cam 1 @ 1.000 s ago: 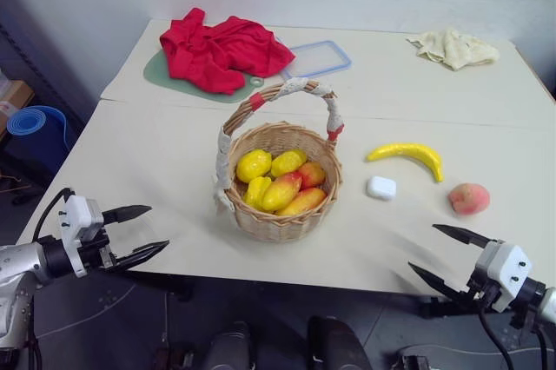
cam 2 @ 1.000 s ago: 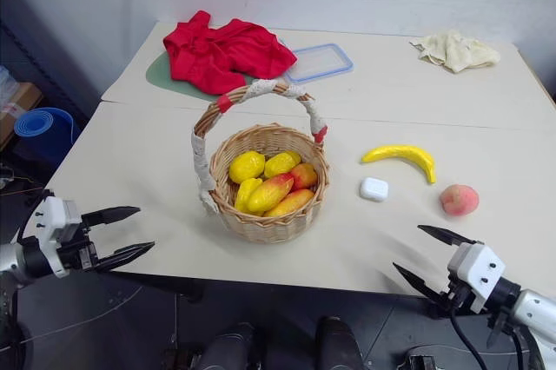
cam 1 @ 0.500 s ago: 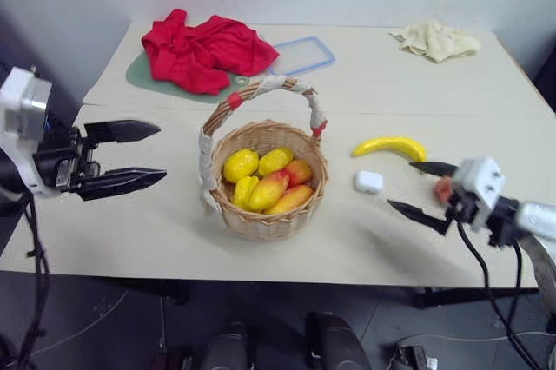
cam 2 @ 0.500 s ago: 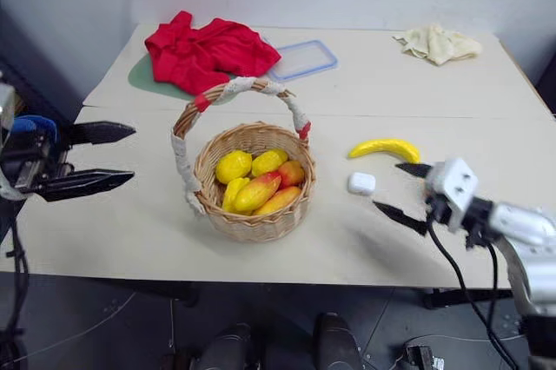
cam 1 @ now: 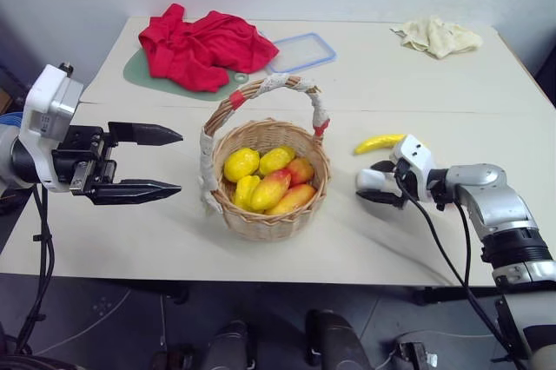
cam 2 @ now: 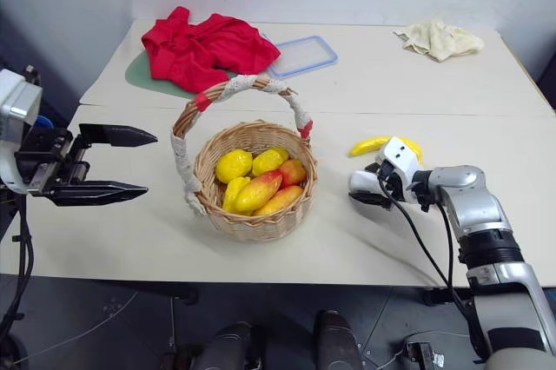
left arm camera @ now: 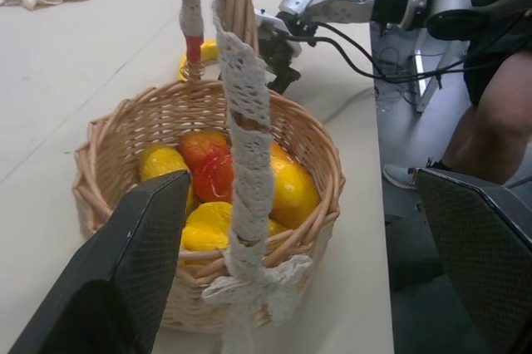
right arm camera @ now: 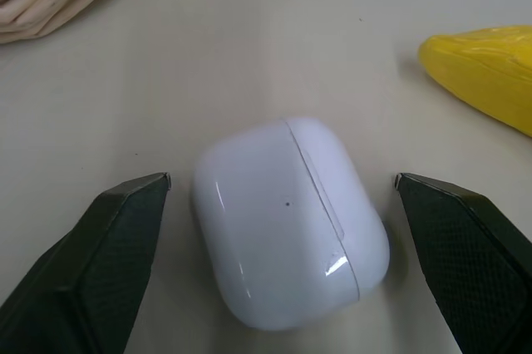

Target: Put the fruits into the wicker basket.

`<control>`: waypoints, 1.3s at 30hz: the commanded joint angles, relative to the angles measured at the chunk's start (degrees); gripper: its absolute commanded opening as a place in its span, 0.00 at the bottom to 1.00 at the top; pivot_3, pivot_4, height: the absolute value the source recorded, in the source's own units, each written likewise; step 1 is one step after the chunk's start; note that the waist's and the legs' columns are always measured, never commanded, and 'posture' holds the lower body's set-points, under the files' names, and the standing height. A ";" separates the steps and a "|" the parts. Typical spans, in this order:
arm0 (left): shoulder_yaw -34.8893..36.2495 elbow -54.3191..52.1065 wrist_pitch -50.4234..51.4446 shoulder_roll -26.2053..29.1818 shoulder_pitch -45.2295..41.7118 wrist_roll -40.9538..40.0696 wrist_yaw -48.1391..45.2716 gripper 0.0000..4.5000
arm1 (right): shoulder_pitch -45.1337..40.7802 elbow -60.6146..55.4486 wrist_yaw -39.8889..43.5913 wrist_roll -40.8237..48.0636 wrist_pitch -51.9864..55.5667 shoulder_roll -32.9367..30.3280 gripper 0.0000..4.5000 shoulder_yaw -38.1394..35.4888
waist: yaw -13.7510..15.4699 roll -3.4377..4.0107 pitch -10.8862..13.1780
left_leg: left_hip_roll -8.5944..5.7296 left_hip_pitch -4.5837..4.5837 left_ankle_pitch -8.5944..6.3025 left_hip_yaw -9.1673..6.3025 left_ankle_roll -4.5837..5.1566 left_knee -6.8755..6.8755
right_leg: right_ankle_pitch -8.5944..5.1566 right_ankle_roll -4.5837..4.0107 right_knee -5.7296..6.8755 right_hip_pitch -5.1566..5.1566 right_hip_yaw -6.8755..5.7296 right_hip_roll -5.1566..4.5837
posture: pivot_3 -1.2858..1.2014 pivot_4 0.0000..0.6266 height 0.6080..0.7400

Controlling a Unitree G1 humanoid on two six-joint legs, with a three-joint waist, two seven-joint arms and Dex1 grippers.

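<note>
Since a second ago your right gripper [right arm camera: 278, 204] has swung in from the counter's near edge to the white rounded block [right arm camera: 289, 219]; your left gripper [cam 1: 156, 161] has risen from low at the counter's near-left corner to basket height. The peach that sat right of the banana earlier is now hidden behind the right arm.

Right fingers [right arm camera: 91, 263] stand wide apart, one on each side of the white block, not touching it and holding nothing. The block lies on the counter [cam 1: 417, 83], with the banana [cam 1: 379, 142] just beside it at 12 o'clock in the head view.

Left fingers [cam 1: 148, 134] are spread wide and empty, pointing at the wicker basket [cam 1: 269, 214] from its 9 o'clock side, clear of it.

The basket sits mid-counter, handle upright, with yellow and red-yellow mango-like fruits [cam 1: 276, 189] inside. The banana is on the counter at the basket's 3 o'clock, well outside it.

A red cloth [cam 1: 204, 44] lies at the basket's 11 o'clock, a clear blue-rimmed lid [cam 1: 304, 50] at 12, and a cream rag [cam 1: 437, 36] at the far-right corner.

A person's leg [left arm camera: 490, 121] shows in the left wrist view.
</note>
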 commanded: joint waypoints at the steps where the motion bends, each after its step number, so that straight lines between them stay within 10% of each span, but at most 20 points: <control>1: 1.62 -1.34 -0.75 -0.17 0.41 0.13 0.08 1.00 | 0.12 2.82 4.38 -0.96 -2.13 0.37 0.80 1.10 | 0.05 -0.01 0.00 | 0.00 0.01 0.01 0.00 -0.01 0.00 | 0.00 0.00 0.01 0.00 0.01 0.00 | 0.52 0.24 1.00; 5: 1.44 -0.63 -1.18 -0.44 0.67 0.60 -0.18 1.00 | 2.87 -1.31 6.75 4.00 -1.64 -0.41 0.53 -4.09 | 0.15 -0.01 -0.01 | 0.01 0.02 0.00 -0.03 -0.02 -0.05 | 0.00 0.00 0.04 -0.02 -0.01 -0.01 | 0.52 0.24 1.00; 13: 2.74 -1.64 4.63 -3.60 -5.12 -6.04 3.58 1.00 | 25.59 -30.79 -0.69 21.57 18.89 -9.16 0.52 -35.05 | 2.09 0.12 0.07 | -0.05 -0.25 -0.04 -0.41 -0.05 -0.02 | 0.06 0.10 0.07 -0.08 -0.39 -0.13 | 0.52 0.24 1.00; 19: 3.49 -3.98 5.33 -4.61 -4.62 -7.26 4.85 1.00 | 34.49 -21.48 -9.96 18.93 16.88 -12.59 0.52 -53.69 | 2.56 0.08 0.06 | -0.07 -0.11 -0.03 -0.31 0.00 -0.02 | 0.05 0.07 -0.23 0.18 -0.47 -0.10 | 0.52 0.24 1.00; 32: 2.97 -3.34 4.78 -6.56 -6.35 -6.55 6.90 1.00 | 22.88 24.40 -31.67 0.47 -7.17 -15.99 0.52 -39.66 | -0.08 0.15 0.11 | -0.01 0.26 0.17 0.04 -0.10 -0.19 | 0.14 -0.10 -0.45 0.27 -0.16 -0.01 | 0.52 0.24 1.00; 39: 2.34 -3.31 5.09 -6.89 -6.69 -6.39 6.87 1.00 | 22.72 25.53 -29.84 2.24 -15.23 -16.55 0.98 -40.25 | 0.21 0.15 0.11 | -0.04 0.25 0.18 0.10 -0.09 -0.16 | 0.16 -0.07 -0.48 0.26 -0.02 0.01 | 0.52 0.24 1.00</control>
